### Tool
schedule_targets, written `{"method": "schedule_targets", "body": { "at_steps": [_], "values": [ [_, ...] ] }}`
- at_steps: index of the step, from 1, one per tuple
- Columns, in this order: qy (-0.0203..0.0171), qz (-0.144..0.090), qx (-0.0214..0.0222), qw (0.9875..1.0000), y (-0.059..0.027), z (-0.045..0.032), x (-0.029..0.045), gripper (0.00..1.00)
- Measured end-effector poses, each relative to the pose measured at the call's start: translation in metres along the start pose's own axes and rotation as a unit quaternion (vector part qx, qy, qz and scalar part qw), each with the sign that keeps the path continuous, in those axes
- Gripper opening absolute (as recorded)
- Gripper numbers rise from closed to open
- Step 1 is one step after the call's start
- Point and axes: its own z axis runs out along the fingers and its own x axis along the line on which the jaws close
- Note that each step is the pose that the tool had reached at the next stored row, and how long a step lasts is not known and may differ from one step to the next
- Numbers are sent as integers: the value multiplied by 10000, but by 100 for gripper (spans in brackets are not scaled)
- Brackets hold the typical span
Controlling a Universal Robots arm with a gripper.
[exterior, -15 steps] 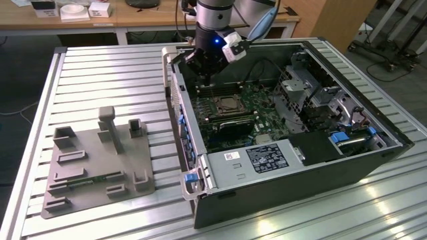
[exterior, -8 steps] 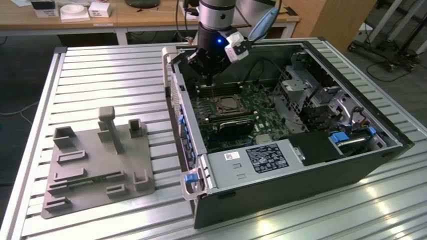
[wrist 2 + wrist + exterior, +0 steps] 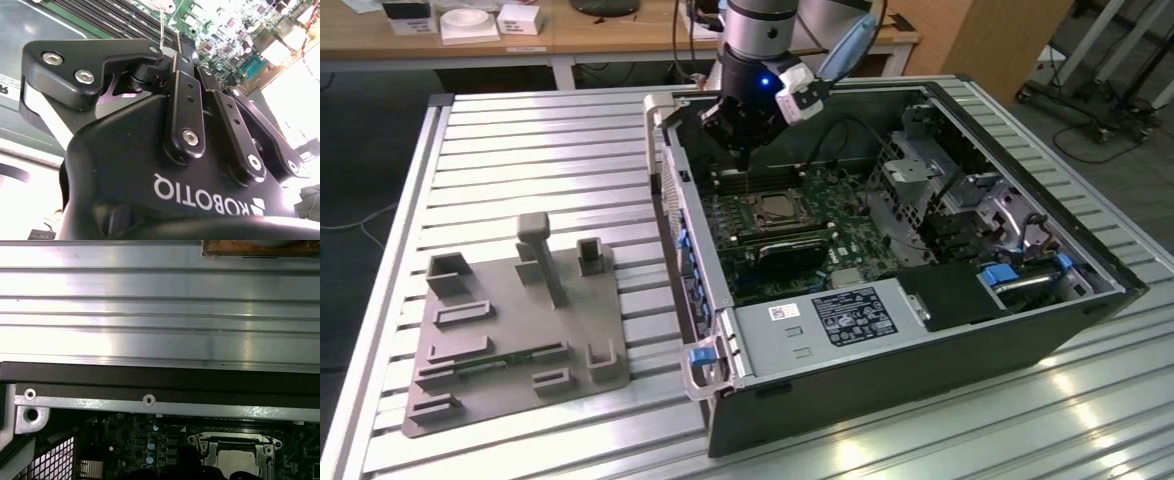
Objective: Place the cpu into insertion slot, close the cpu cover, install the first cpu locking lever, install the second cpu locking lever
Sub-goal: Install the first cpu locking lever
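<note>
End effector: the black, bar-linked end effector (image 3: 740,155) is closest to the lens in the second wrist view. In the exterior view it hovers over the far side of the case, near the socket but clear of it. It is pressed together; whether it is pinching something thin cannot be told.
Cpu location: the small flat square cpu (image 3: 235,462) with a silvery metal top lies inside the square, silver-rimmed insertion slot (image 3: 267,450) on the green circuit board (image 3: 854,200), so it looks seated.
Cpu cover: the thin silver metal frame of the cpu cover (image 3: 231,441) runs along the chip's edge. Whether it is fully down cannot be told.
Cpu handling: probably light, stiff and smooth on top, so slippery. Its underside and the socket contacts are likely fragile, so a hold on 2 opposite edges, kept level, seems safest.
Cover handling: likely thin, springy sheet metal that swings on 1 hinged edge and is best pushed at its free edge.
Levers: too small to make out or count.
Surroundings: the open black computer case (image 3: 921,380) stands on the ribbed aluminium desk (image 3: 520,150), beside a grey moulded fixture plate (image 3: 507,330).
Counts: 1 cpu, 1 insertion slot, 1 cpu cover, 1 end effector, 1 case, 1 fixture plate.
</note>
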Motion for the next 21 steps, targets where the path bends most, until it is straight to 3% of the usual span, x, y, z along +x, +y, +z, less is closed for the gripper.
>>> {"method": "schedule_targets", "body": {
  "at_steps": [21],
  "values": [
    [0,0,3,10000,-6,31,-264,10]
  ]
}}
